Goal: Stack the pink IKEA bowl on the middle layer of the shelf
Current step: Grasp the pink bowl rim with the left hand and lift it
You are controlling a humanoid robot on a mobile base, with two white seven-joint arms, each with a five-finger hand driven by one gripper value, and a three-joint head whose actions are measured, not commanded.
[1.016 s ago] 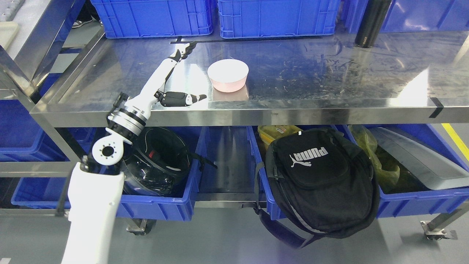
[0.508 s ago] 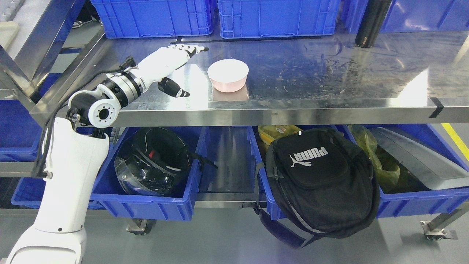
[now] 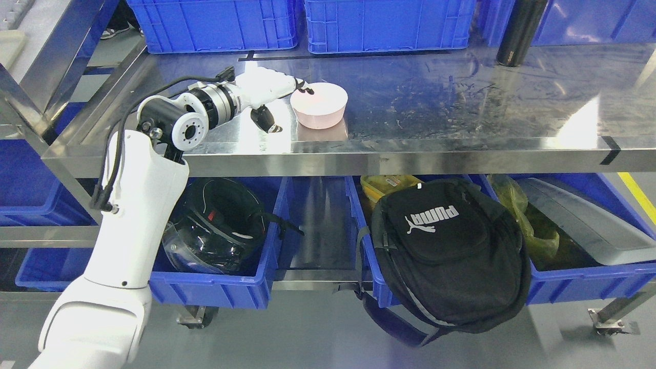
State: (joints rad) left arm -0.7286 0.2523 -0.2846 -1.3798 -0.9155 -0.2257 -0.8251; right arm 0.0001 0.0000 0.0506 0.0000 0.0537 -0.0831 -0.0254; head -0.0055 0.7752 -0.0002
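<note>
Left hand [image 3: 271, 92] at pink bowl [image 3: 319, 105] rim on shelf [image 3: 461, 102], fingers [image 3: 303, 87] spread, nothing gripped. Risk: nudge slides bowl on slick steel, missed grasp.

Black backpack [image 3: 451, 251], perhaps helmet [image 3: 220, 225], crates [image 3: 389, 23]

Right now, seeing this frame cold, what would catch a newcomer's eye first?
Probably the white robot left hand reaching across the shiny steel shelf, its fingers at the left rim of the round pink bowl without a closed grasp. Next, the black Puma backpack hanging out of a blue bin below, and the black helmet in the bin to its left.
</note>
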